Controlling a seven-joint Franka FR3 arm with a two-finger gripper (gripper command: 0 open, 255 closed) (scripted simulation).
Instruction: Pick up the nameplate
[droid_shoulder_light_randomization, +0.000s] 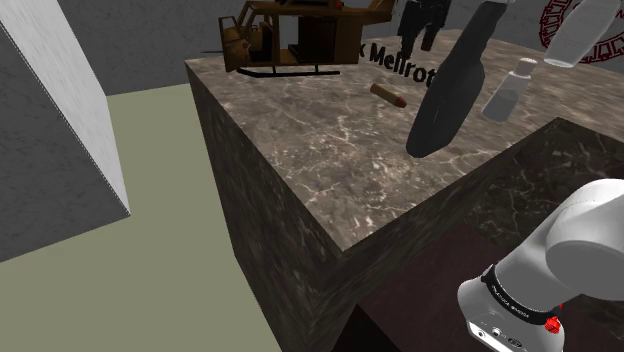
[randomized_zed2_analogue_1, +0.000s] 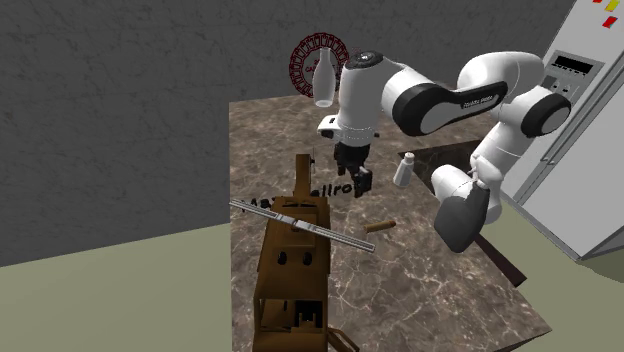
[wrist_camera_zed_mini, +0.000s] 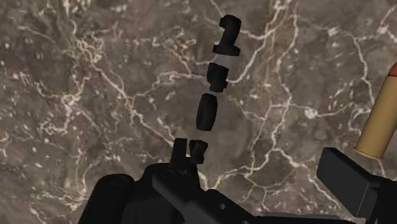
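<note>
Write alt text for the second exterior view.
A white robot arm reaches over a dark marble table, its open black hand pointing down at a nameplate of black letters. A brown toy helicopter sits in front, with a small white bottle and a brown cylinder nearby.

Black nameplate lettering (wrist_camera_zed_mini: 208, 111), dark brown white-veined marble counter (droid_shoulder_light_randomization: 330, 140), brown helicopter (droid_shoulder_light_randomization: 262, 36)

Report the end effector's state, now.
End effector: open, fingers apart, holding nothing. The nameplate, a row of black letters, lies on the counter below it, ungrasped.
</note>
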